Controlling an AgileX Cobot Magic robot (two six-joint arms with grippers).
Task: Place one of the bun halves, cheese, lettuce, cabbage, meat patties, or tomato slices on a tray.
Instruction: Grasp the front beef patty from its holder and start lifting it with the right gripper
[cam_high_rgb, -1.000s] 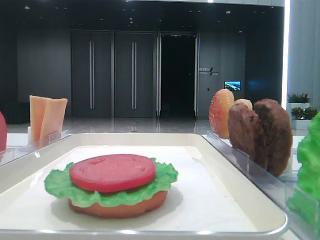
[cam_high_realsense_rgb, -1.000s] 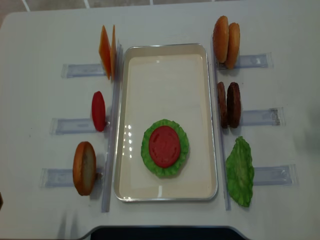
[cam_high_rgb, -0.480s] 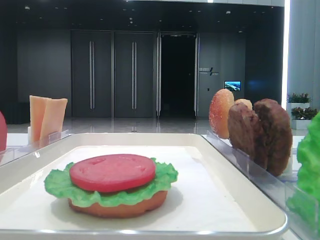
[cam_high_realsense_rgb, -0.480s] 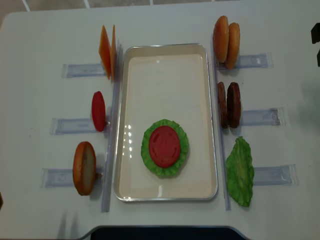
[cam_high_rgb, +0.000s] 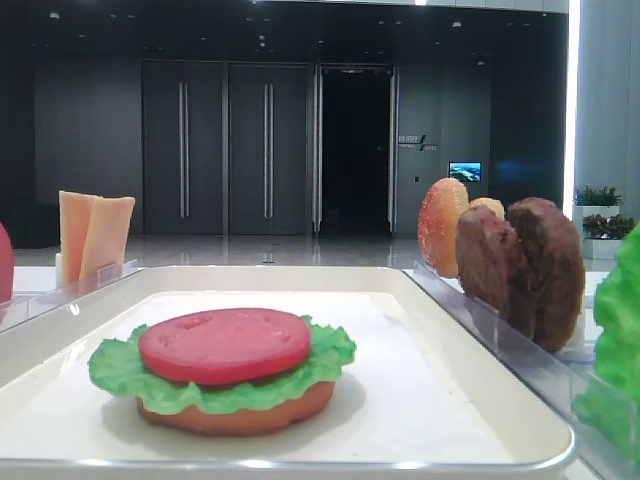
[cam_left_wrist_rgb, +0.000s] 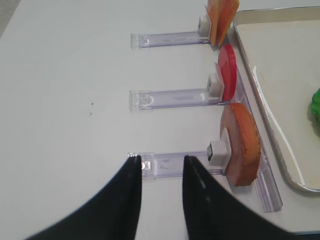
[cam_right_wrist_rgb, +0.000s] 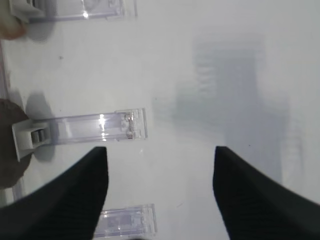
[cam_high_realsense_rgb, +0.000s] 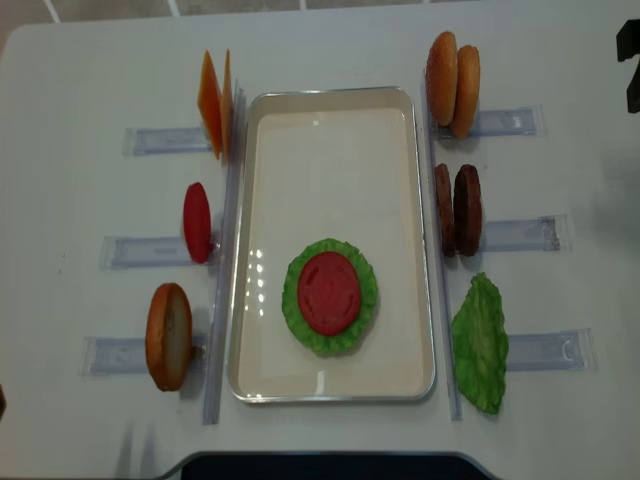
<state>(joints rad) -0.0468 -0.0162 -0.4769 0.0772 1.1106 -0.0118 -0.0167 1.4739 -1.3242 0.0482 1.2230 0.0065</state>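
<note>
The tray (cam_high_realsense_rgb: 330, 130) already carries a bun half under lettuce (cam_high_realsense_rgb: 331, 295) and a tomato slice (cam_high_realsense_rgb: 329, 291), stacked toward its near end. By the look of it, the step in hand is the reach for the next layer, most likely one of the bun halves, which stand on edge in a clear rack just right of the tray, near the far end of its right rim.

The right gripper (cam_right_wrist_rgb: 157, 192) hangs over bare worktop (cam_high_realsense_rgb: 80, 70) well right of the tray, its fingers spread wide with nothing between them; a patty's edge shows at the left border of its wrist view. The next move calls for travelling toward the tray and closing across a bun half's thickness.

The left gripper (cam_left_wrist_rgb: 161, 200) sits left of the tray, fingers parted a little and empty, near the standing bun (cam_left_wrist_rgb: 241, 145).

The patties are thick, dark and lumpy; the tomato smooth, matte and flat; the lettuce ruffled at its rim; the cheese (cam_high_realsense_rgb: 214, 100) thin with straight edges; the tray cream-white with a low rim
</note>
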